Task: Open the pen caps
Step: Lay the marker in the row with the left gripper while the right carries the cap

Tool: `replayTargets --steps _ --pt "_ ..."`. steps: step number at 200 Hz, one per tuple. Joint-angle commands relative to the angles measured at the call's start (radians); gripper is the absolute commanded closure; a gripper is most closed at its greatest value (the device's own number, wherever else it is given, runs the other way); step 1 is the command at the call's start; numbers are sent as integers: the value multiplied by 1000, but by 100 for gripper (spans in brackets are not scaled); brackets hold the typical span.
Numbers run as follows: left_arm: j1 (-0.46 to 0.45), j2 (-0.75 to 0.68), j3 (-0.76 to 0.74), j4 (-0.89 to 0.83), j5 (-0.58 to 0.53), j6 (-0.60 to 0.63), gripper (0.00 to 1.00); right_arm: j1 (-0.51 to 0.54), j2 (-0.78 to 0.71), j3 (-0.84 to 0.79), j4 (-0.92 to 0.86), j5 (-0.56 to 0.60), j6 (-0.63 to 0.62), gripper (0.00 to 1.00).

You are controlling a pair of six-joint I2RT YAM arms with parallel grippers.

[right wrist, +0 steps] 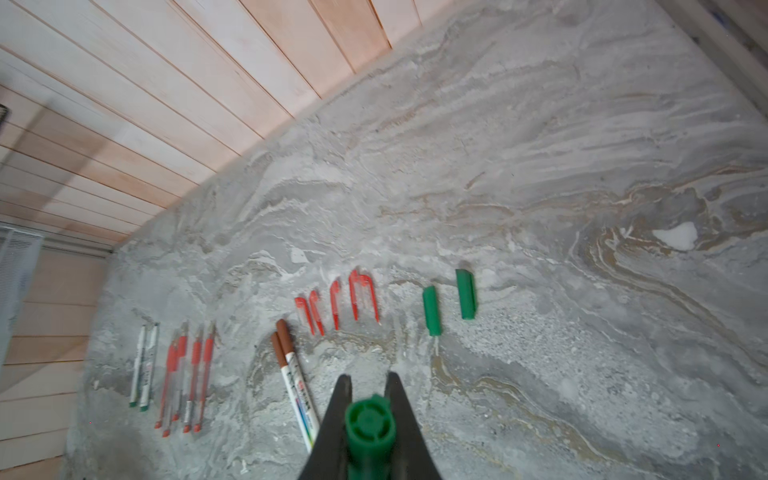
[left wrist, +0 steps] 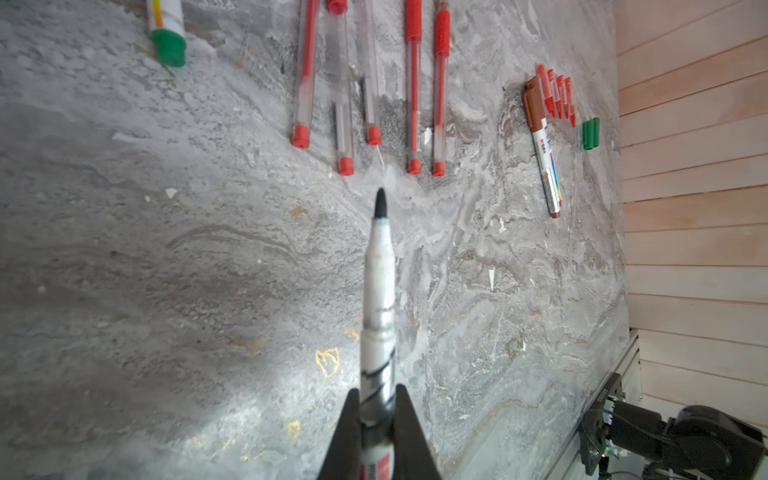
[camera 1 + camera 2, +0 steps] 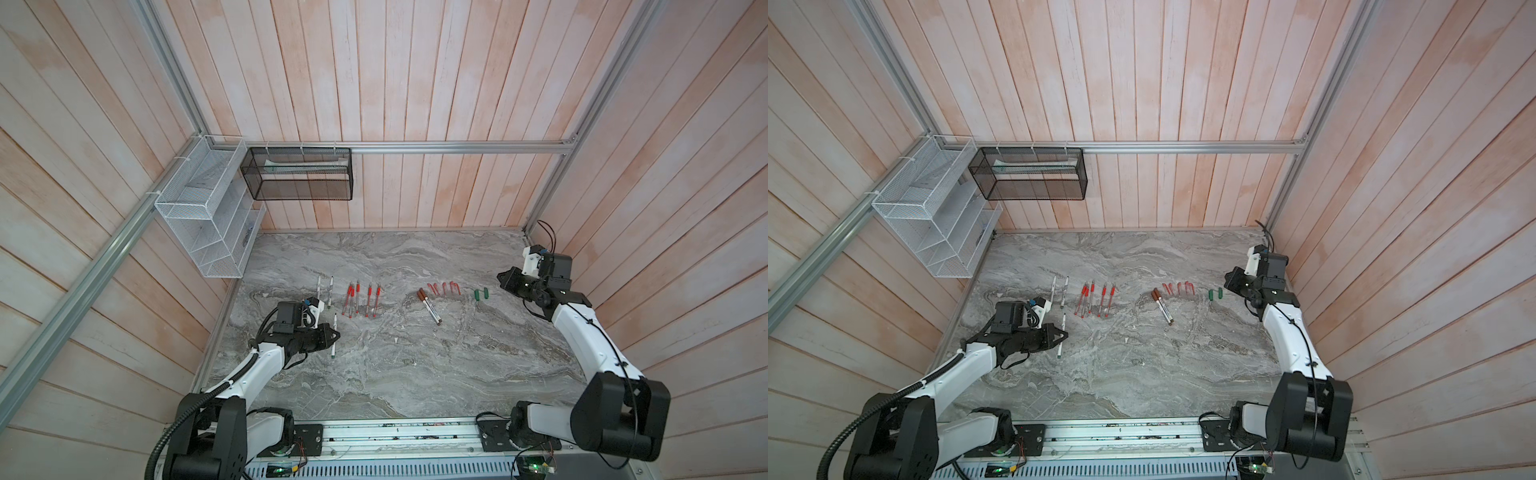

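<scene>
Left gripper [image 2: 377,390] fingers clamp narrow on a white printed marker barrel [image 2: 379,291], its dark nib bare and pointing out over the grey marbled surface [image 2: 166,291]. Right gripper [image 1: 368,376] fingers pinch a stubby green plastic cap [image 1: 370,428], held above the surface just right of the cap row and well apart from the barrel, so this pull reads as done. Already off and lying on the surface: two loose green caps [image 1: 432,309] side by side, then a row of slim red clip caps [image 1: 336,305]. Five clear red-ink pens [image 2: 413,104] lie in a row, with two white green-ended markers [image 3: 331,291] beyond the left gripper. Both groups look uncapped; the red cap count is five. Left to do: two brown-capped white markers seem not yet opened. Judged well past halfway. The held cap and barrel need setting down, then the two brown ones.
</scene>
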Motion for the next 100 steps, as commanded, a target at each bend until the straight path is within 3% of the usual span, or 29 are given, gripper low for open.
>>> replayTargets --steps 1,100 --pt "5 18 3 38 -54 -10 100 -17 63 42 -20 38 -68 100" --pt "8 240 42 50 -108 -34 100 -106 278 68 1 151 -182 100"
